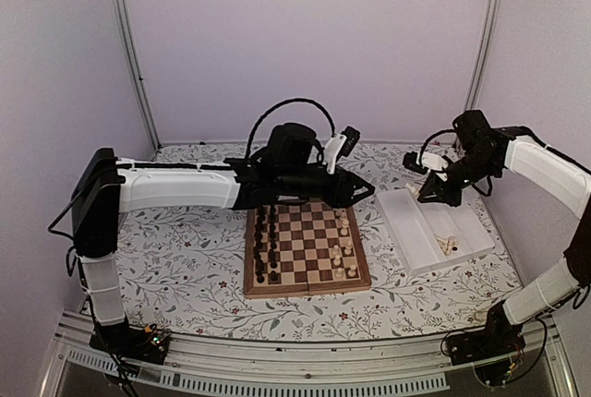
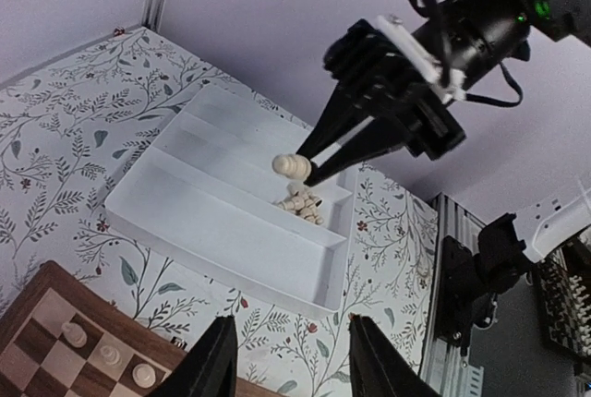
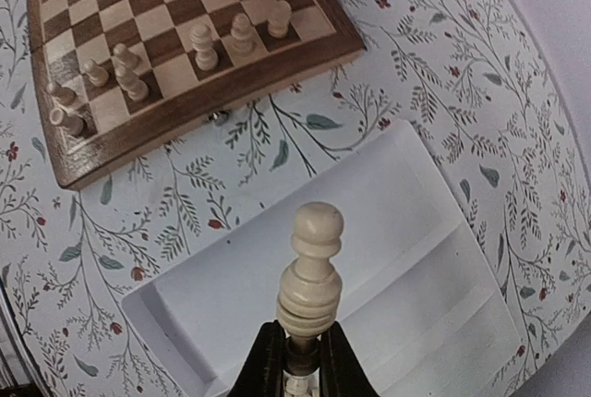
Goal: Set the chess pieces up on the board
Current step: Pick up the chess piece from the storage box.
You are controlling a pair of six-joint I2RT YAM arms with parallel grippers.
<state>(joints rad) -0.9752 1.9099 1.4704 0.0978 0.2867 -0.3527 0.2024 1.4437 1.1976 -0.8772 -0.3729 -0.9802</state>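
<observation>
The board (image 1: 309, 288) lies in the middle of the table, with several cream chess pieces (image 1: 343, 249) on its right columns and dark pieces (image 1: 268, 245) on its left. My right gripper (image 3: 294, 360) is shut on the base of a cream chess piece (image 3: 309, 268) with a round head. It holds the piece in the air above the white tray (image 3: 388, 194). A few more cream pieces (image 2: 303, 203) lie loose in the tray. My left gripper (image 2: 294, 365) hangs open past the board's far right corner (image 2: 55, 342), with nothing between its fingers.
The white ridged tray (image 1: 420, 235) sits right of the board on the floral tablecloth. The left arm (image 1: 185, 185) stretches across behind the board's far edge. Walls and metal posts close in the back and sides.
</observation>
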